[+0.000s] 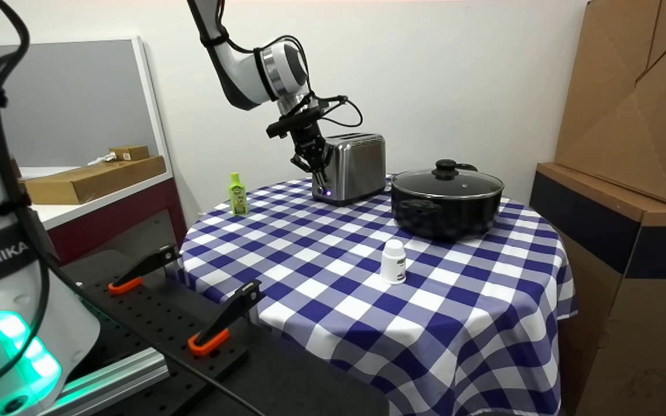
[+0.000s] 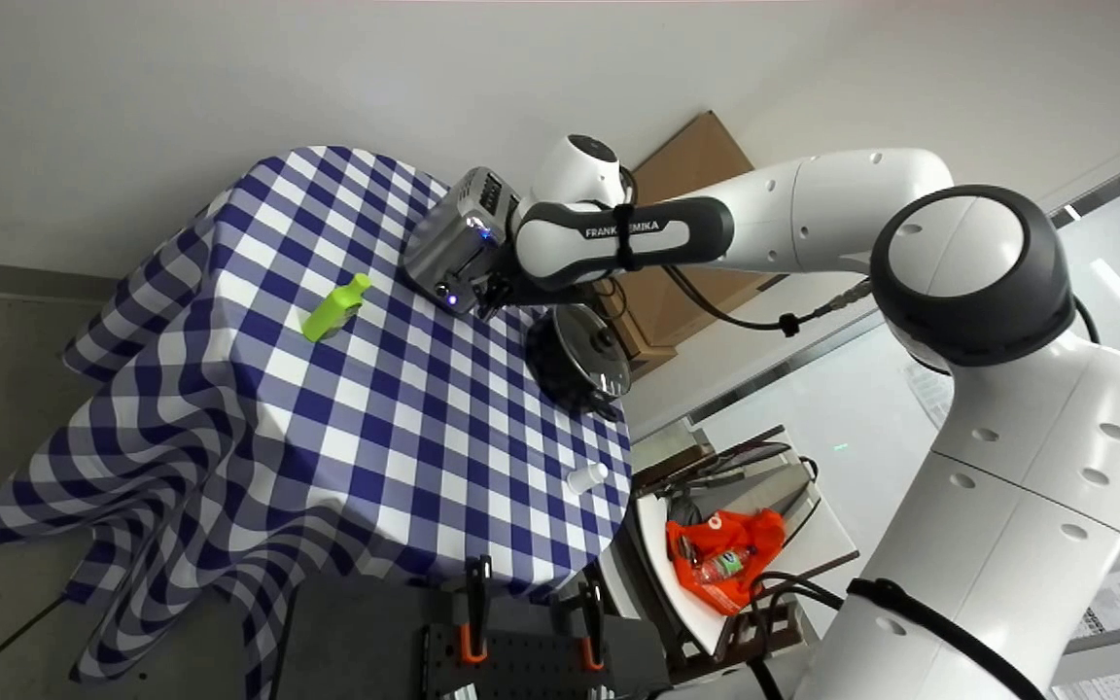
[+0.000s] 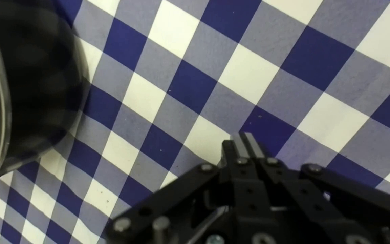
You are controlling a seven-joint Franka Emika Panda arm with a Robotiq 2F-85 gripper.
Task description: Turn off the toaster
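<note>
The shiny silver toaster (image 1: 366,164) stands upright at the far side of the table. It also shows in an exterior view (image 2: 441,241), and it is out of the wrist view. A small blue-violet light (image 1: 328,193) glows low on its front panel, beside a round knob. My gripper (image 1: 321,180) points down in front of that panel, with its fingertips close to the knob and light. Whether the tips touch the panel cannot be told. In the wrist view the gripper's fingers (image 3: 245,135) are together with nothing between them, above the checked cloth.
A black lidded pot (image 1: 448,205) stands beside the toaster and fills the left of the wrist view (image 3: 42,78). A green bottle (image 1: 238,195) and a white bottle (image 1: 393,263) stand on the checked tablecloth (image 1: 310,248). A wall is behind the table.
</note>
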